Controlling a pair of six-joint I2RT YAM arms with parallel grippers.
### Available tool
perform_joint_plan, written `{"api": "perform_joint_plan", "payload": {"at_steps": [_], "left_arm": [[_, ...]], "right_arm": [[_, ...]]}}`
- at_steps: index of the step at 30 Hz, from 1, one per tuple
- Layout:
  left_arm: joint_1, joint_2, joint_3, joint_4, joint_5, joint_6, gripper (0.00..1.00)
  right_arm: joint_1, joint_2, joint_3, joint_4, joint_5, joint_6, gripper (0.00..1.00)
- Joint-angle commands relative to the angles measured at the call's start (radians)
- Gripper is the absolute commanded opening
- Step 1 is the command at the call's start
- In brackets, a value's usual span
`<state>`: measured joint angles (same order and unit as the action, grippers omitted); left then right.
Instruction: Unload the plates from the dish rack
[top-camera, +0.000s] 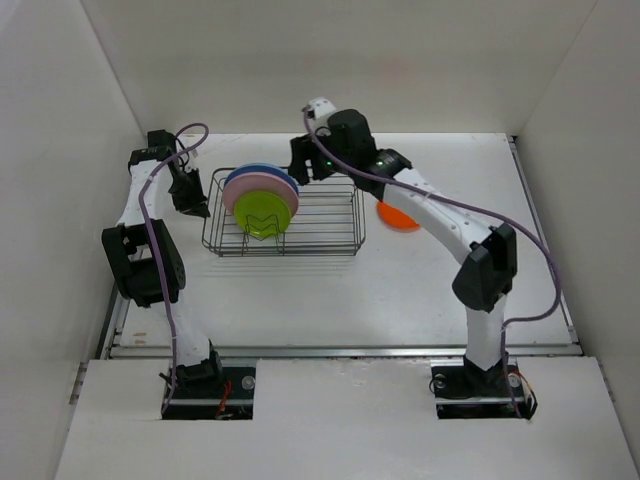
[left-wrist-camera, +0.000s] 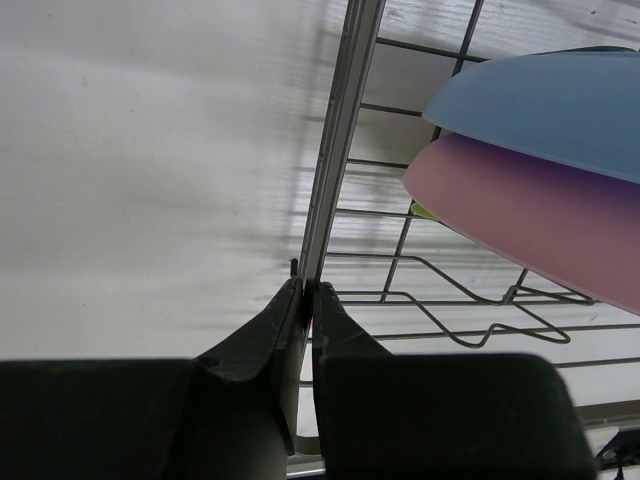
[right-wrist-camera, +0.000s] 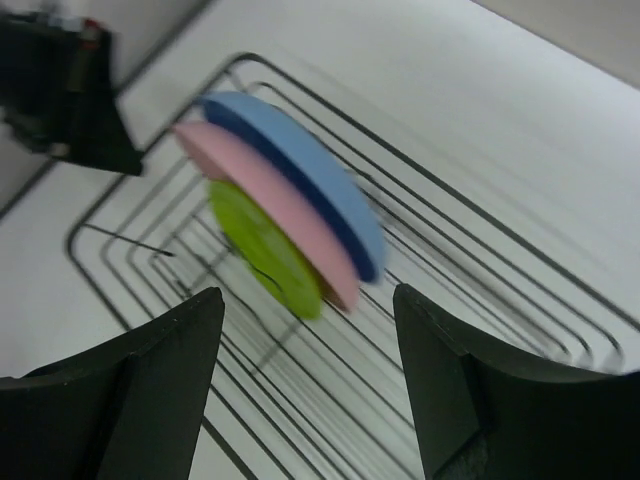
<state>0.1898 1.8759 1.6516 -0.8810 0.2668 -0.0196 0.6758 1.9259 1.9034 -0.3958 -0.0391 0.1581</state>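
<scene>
Standing on edge in the left end of the dish rack (top-camera: 322, 251) are three plates, packed close. The blue plate (top-camera: 258, 170) is at the back, the pink plate (top-camera: 262, 193) is in the middle, and the small lime green plate (top-camera: 262, 223) is in front, nearest the arm bases. All three lean slightly. The green one sits in a zigzag wire divider.

The rack sits mid-table, toward the far wall, and its right part holds no plates. The orange plate (top-camera: 401, 219) lies flat on the table (top-camera: 300, 300) just beside the rack's right end, partly hidden under the right arm.

The left gripper (left-wrist-camera: 305, 290) is closed, pinching the rim wire on the rack's left side. Its fingertips meet on that wire, and the blue and pink plates are close by on the inner side.

The right gripper (top-camera: 301, 166) is open with its fingers spread wide and holds nothing. It hangs over the rack's far edge, just beside the blue plate. The right wrist view looks down between its fingers at the three stacked-on-edge plates. That view is somewhat blurred.
</scene>
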Motion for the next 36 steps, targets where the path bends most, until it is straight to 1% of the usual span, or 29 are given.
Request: {"api": "perform_joint_plan", "payload": {"at_steps": [1,2,5,6,11,14,17,18,19,22,25,27,28,32,34,36], "left_arm": [[0.019,-0.032,0.007,-0.019,-0.080,-0.003,0.00],[0.019,-0.032,0.007,-0.019,-0.071,-0.003,0.00],[0.019,-0.032,0.007,-0.019,-0.061,-0.003,0.00],[0.019,-0.023,0.007,-0.019,-0.061,-0.003,0.00],[0.008,0.008,0.057,-0.062,-0.061,-0.003,0.00],[0.008,0.017,0.057,-0.073,-0.061,0.006,0.00],[0.008,0.017,0.047,-0.073,-0.061,0.006,0.00],[0.008,0.017,0.047,-0.073,-0.061,0.006,0.00],[0.008,0.017,0.047,-0.073,-0.061,0.006,0.00],[0.008,0.017,0.047,-0.073,-0.061,0.017,0.00],[0.008,0.017,0.036,-0.064,-0.061,0.017,0.00],[0.008,0.017,0.036,-0.064,-0.061,0.017,0.00],[0.008,0.017,0.036,-0.064,-0.061,0.017,0.00],[0.008,0.008,0.036,-0.064,-0.070,0.017,0.00],[0.008,0.008,0.036,-0.064,-0.070,0.017,0.00],[0.008,0.008,0.036,-0.064,-0.070,0.017,0.00]], "right_arm": [[0.068,0.117,0.188,-0.008,-0.249,-0.155,0.74],[0.083,0.178,0.225,-0.008,-0.249,-0.164,0.74],[0.119,0.286,0.340,-0.008,-0.249,-0.177,0.74],[0.119,0.304,0.351,0.001,-0.249,-0.177,0.74],[0.128,0.352,0.339,0.066,-0.174,-0.129,0.74],[0.128,0.383,0.287,0.100,-0.156,-0.080,0.71],[0.119,0.429,0.287,0.123,-0.116,-0.023,0.70],[0.119,0.429,0.287,0.123,-0.116,-0.009,0.69],[0.119,0.429,0.287,0.123,-0.082,0.001,0.67],[0.110,0.429,0.287,0.123,-0.007,0.012,0.67],[0.110,0.429,0.276,0.123,0.004,0.012,0.67],[0.110,0.438,0.264,0.088,0.037,0.012,0.66],[0.110,0.427,0.273,0.059,0.038,0.012,0.66],[0.123,0.335,0.273,0.070,0.048,-0.071,0.65],[0.145,0.297,0.273,0.080,0.100,-0.081,0.65],[0.145,0.297,0.273,0.106,0.125,-0.091,0.65]]}}
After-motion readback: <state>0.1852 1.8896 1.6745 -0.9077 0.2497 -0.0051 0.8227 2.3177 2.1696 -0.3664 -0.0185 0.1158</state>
